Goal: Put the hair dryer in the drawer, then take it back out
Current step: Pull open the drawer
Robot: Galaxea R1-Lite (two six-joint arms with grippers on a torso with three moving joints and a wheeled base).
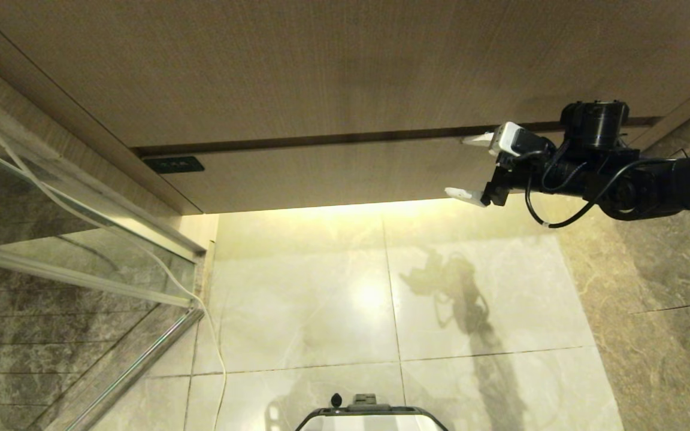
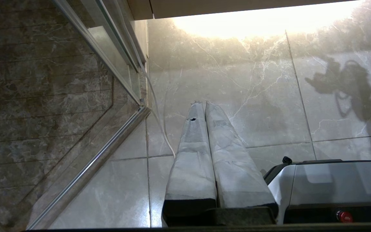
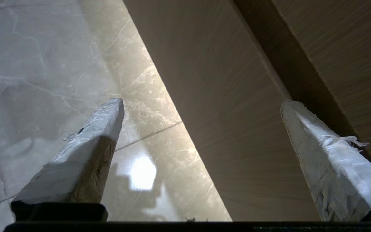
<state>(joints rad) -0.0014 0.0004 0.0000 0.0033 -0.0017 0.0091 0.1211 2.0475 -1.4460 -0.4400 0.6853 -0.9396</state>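
Overhead, the tall wood panel (image 1: 321, 66) filled the top of the head view, with the drawer (image 1: 333, 176) below it, closed, its front flush and a dark gap running along its top edge. Pale marble floor (image 1: 333, 299) lay beneath, lit from under the cabinet, and a glass partition (image 1: 69, 239) stood at the left with a thin white cord (image 1: 201, 311) trailing down it. The right gripper (image 1: 468, 167) was at the drawer's right end, fingers spread wide and empty, one tip up at the gap, the other at the front's lower edge, so the front sat between them; contact could not be confirmed. The left gripper (image 2: 204, 106) hung parked over the floor beside the robot's base (image 2: 333, 183), fingers pressed together. The dryer was in no view; it was not in either gripper. Judged step: opening the drawer. With no handle, one tip should hook behind the top or bottom edge, then pull straight out along the slide; pulling at one end risks the drawer racking, so go slowly. A small black label (image 1: 173, 164) marked the front's left end.
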